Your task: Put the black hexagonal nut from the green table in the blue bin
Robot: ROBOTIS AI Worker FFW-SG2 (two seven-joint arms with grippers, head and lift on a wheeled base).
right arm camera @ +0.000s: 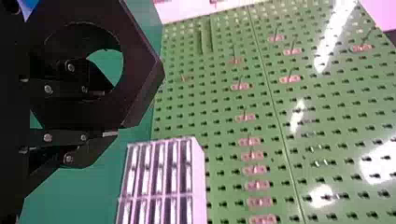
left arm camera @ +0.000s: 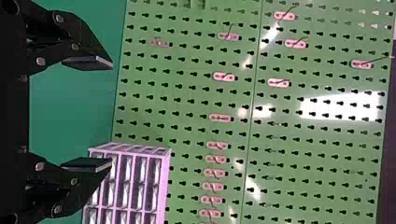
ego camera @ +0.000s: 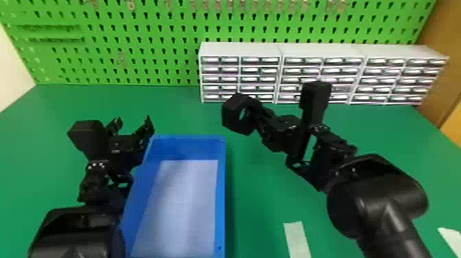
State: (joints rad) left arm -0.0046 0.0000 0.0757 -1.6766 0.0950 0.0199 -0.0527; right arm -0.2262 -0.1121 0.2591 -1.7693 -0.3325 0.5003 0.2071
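At your left, the left gripper [ego camera: 132,127] waits beside the blue bin's [ego camera: 222,192] rim, fingers wide apart and empty; it could crowd the drop, so enter from the right. A pale sheet [ego camera: 185,206] lines the bin, likely to soften the landing. Next comes the black hexagonal nut [ego camera: 231,118], above the green table [ego camera: 178,113] past the bin's far right corner. Your right gripper [ego camera: 262,118] pinches one wall of it, fingers parted only by that thickness, leaving the ring free to release cleanly. Behind stand the drawer cabinets [ego camera: 240,49]; swing away from them.
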